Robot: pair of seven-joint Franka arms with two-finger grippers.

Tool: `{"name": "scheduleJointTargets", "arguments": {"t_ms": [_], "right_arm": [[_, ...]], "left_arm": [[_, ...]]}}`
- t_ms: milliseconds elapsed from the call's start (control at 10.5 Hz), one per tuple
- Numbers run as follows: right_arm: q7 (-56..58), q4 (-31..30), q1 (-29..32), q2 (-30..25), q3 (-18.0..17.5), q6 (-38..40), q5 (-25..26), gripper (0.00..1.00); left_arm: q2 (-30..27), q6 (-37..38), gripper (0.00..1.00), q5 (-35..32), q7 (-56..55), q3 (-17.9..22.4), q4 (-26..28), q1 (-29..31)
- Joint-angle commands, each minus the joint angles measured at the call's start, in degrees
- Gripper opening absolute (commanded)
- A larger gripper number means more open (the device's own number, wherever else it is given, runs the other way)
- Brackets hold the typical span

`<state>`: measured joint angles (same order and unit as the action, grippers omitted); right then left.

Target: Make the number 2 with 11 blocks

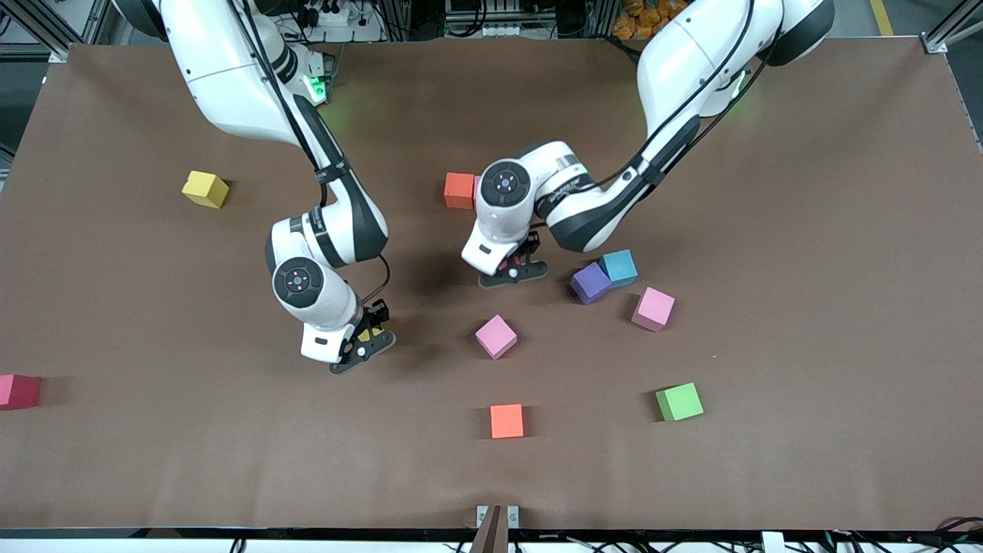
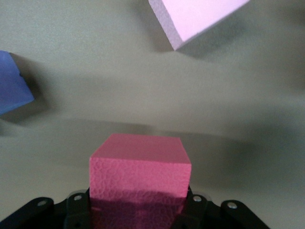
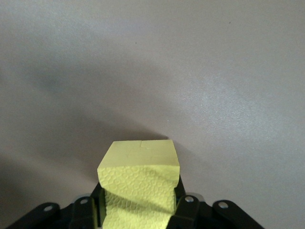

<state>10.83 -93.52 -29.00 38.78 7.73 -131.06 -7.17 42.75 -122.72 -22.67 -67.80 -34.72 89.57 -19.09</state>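
Broadly, item one: brown table [image 1: 806, 430], spanning the whole front view.

Item two: right arm, coming from the right arm's end of the bases; right gripper [image 1: 367, 343] low over bare table, fingers closed on a yellow block [image 3: 140, 183], which the right wrist view shows clamped by its sides. In the front view only a yellow sliver of it shows between the black fingers.

Item three: left arm; left gripper [image 1: 516, 266] low over the table's middle, fingers closed on a deep pink block [image 2: 139, 171]. Only slivers of this block show between the black fingers in the front view.

Item four: loose blocks, cubes with no long axis, scattered and forming no digit.
- Second yellow block [image 1: 205, 189], toward the right arm's end, turned corner-on.
- Red block [image 1: 19, 390], cut off by the frame edge at that same end.
- Orange block [image 1: 460, 190], beside a pale pink block partly hidden by the left arm's wrist.
- Purple block [image 1: 590, 282] and light blue block [image 1: 618, 268], touching.
- Three pale pink blocks [image 1: 496, 336] [image 1: 653, 309], well apart.
- Second orange block [image 1: 507, 421], squared to the table edge.
- Green block [image 1: 680, 402], nearest the left arm's end.
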Motion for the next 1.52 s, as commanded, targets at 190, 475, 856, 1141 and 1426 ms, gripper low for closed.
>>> {"name": "scheduleJointTargets", "arguments": {"t_ms": [190, 475, 856, 1141, 1426], "right_arm": [[-4.77, -0.61, 0.18, -1.42, -0.97, 0.98, -0.56, 0.0], [-4.6, -0.61, 0.26, -1.42, -0.97, 0.89, -0.56, 0.0], [-4.59, -0.7, -0.09, -1.34, -0.97, 0.89, -0.47, 0.0], [-4.77, -0.96, -1.05, -1.51, -1.06, 0.98, -0.47, 0.0], [-4.95, -1.05, -1.58, -1.51, -1.06, 1.07, -0.47, 0.0]], "left_arm": [[-6.89, -10.95, 0.0, -2.46, 3.38, -1.05, 13.35, 3.88], [-3.99, -13.24, 0.0, -5.8, 2.59, -0.61, 12.74, 3.62], [-1.18, -15.18, 0.0, -8.34, 2.24, 0.62, 12.2, 2.3], [0.14, -15.27, 0.0, -9.76, 1.18, 0.62, 12.03, 1.69], [0.93, -15.27, 0.0, -9.77, 1.09, 0.62, 11.76, 0.9]]}}
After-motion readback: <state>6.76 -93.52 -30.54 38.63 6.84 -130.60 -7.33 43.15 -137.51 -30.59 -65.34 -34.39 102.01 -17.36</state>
